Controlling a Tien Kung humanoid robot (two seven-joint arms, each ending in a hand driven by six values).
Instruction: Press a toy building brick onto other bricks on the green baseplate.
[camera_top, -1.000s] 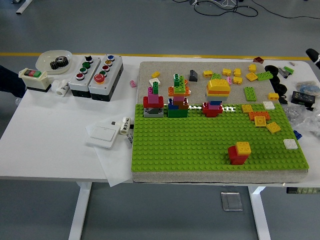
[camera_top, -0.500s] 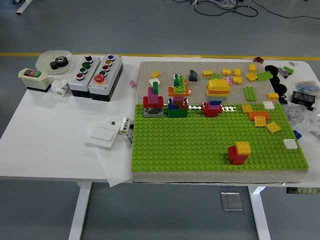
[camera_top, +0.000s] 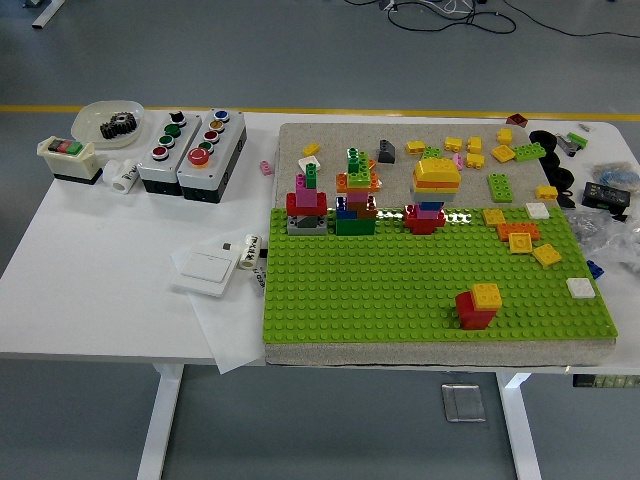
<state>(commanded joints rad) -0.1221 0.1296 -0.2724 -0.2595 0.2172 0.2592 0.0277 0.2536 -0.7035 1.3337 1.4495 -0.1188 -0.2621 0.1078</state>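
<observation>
The green baseplate (camera_top: 400, 280) lies on a grey mat on the right half of the white table. Along its far edge stand three brick stacks: a red, grey and pink one (camera_top: 306, 205), a mixed orange, green and blue one (camera_top: 356, 195), and a red one topped by a large yellow brick (camera_top: 432, 192). Near the front right sits a red brick with a yellow brick on top (camera_top: 478, 305). Loose yellow, orange, white and green bricks (camera_top: 520, 236) lie on the plate's right side and on the mat behind. Neither robot hand shows in the head view.
Two grey button boxes (camera_top: 192, 150), a small switch box (camera_top: 68, 158), a white dish holding a gear (camera_top: 108, 122) and a white wall switch on paper (camera_top: 208, 266) occupy the table's left. Black parts and plastic bags (camera_top: 610, 200) crowd the right edge.
</observation>
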